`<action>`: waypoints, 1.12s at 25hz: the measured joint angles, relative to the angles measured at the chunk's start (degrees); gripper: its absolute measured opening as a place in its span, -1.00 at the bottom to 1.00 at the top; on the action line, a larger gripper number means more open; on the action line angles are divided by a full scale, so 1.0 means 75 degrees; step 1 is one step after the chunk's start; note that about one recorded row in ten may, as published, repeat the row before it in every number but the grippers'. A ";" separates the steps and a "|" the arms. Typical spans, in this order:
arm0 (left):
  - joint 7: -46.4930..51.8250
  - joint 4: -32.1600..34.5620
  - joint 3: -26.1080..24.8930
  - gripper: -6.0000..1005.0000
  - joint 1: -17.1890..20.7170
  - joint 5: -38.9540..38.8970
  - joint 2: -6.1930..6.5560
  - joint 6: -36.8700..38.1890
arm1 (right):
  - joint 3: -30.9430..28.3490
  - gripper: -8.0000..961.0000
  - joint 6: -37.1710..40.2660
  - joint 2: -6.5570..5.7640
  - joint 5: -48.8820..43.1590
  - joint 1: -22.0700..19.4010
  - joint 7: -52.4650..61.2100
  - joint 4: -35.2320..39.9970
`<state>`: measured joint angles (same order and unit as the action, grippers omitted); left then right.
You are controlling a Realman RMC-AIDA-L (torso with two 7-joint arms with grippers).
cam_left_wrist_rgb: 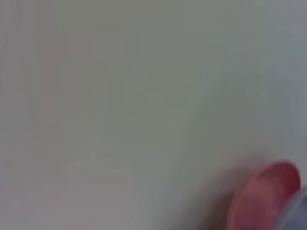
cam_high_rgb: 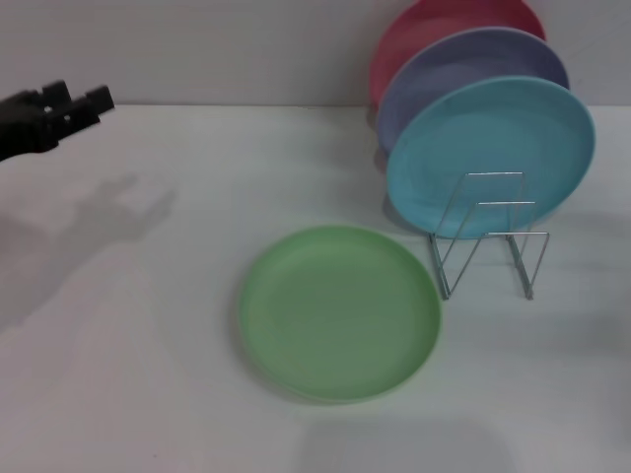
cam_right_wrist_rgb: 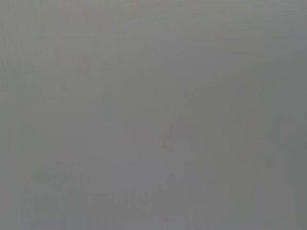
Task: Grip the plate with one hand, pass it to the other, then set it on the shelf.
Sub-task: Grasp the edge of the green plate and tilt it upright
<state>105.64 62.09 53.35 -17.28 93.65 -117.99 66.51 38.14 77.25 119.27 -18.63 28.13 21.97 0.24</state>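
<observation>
I have the light green plate (cam_high_rgb: 340, 312) lying flat on the white counter (cam_high_rgb: 148, 374), face up, just in front of the wire shelf (cam_high_rgb: 490, 236) and a little to its left; its far right rim sits near the rack's front legs without clearly touching them. Nothing holds it yet, so I judge the first grip is not yet made.

My left claw (cam_high_rgb: 71, 108) hangs at the far left edge of the head view, above the counter and well apart from the plate. Its two black fingers look well parted and carry nothing. The right claw is out of sight in every view, so I cannot tell its state; I take it that arm is parked.

The shelf already carries three plates standing on edge and leaning back: a turquoise-blue plate (cam_high_rgb: 490, 153) in front, a lavender plate (cam_high_rgb: 463, 64) behind it and a red plate (cam_high_rgb: 429, 25) at the back. The front wire loops stand free, which I read as the slot meant for the green one.

A flat plate gives little to pinch, so I expect to come in at the rim. The blue plate stands behind the free loops and could be knocked on the way in.
</observation>
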 joint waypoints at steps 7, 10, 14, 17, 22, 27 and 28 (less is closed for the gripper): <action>0.2172 0.1029 0.0022 0.42 -0.0231 0.2020 0.0005 0.0598 | 0.0000 0.27 -0.0004 0.0000 0.0000 0.0027 0.0000 0.0013; 0.2367 0.1133 0.0036 0.42 -0.0310 0.2294 -0.0007 0.0762 | 0.0000 0.27 -0.0048 -0.0007 0.0000 0.0049 0.0000 0.0023; 0.2537 0.1201 0.0201 0.42 -0.0427 0.2710 -0.0001 0.1058 | -0.0001 0.27 -0.0068 -0.0011 0.0000 0.0060 0.0000 0.0068; 0.2885 0.1279 0.0324 0.42 -0.0592 0.3243 -0.0004 0.1345 | -0.0001 0.27 -0.0069 -0.0012 0.0001 0.0060 0.0000 0.0095; 0.3463 0.1351 0.0487 0.41 -0.0823 0.3919 -0.0031 0.1636 | 0.0000 0.27 -0.0070 -0.0012 0.0000 0.0059 0.0000 0.0126; 0.4212 0.1446 0.0820 0.41 -0.0950 0.4308 -0.0038 0.1739 | 0.0000 0.27 -0.0070 -0.0012 0.0000 0.0058 0.0000 0.0131; 0.4212 0.1446 0.0820 0.41 -0.0950 0.4308 -0.0038 0.1739 | 0.0000 0.27 -0.0070 -0.0012 0.0000 0.0060 0.0000 0.0131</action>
<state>137.24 72.94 59.49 -24.41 125.96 -118.27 79.55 38.14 76.72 119.17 -18.63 28.57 21.97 1.23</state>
